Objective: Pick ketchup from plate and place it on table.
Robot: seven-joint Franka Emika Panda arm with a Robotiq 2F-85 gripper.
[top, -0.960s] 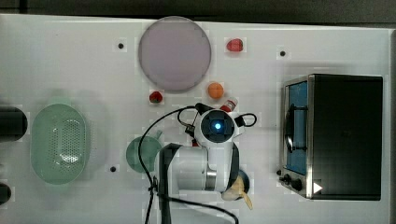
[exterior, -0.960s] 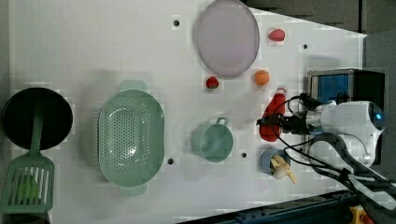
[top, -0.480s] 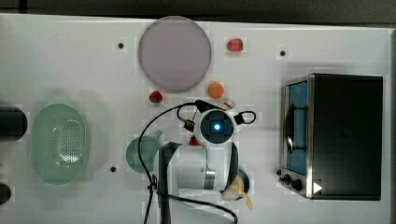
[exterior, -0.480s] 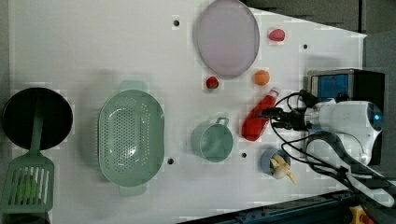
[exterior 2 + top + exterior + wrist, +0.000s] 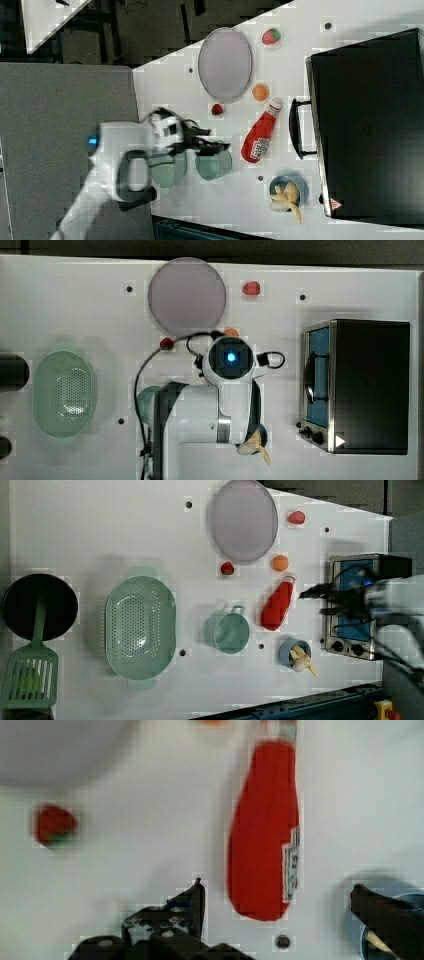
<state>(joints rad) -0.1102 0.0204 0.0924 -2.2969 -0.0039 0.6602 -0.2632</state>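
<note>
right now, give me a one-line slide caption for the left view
Ketchup lies flat on the white table, off the lilac plate, with the open gripper beside it.

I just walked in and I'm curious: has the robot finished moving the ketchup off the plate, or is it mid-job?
It looks essentially done. The ketchup lies on its side on the white table, clear of the plate, which is bare. The gripper is open above the bottle, holding nothing. What is left, most likely, is only for the arm to pull away.
</note>
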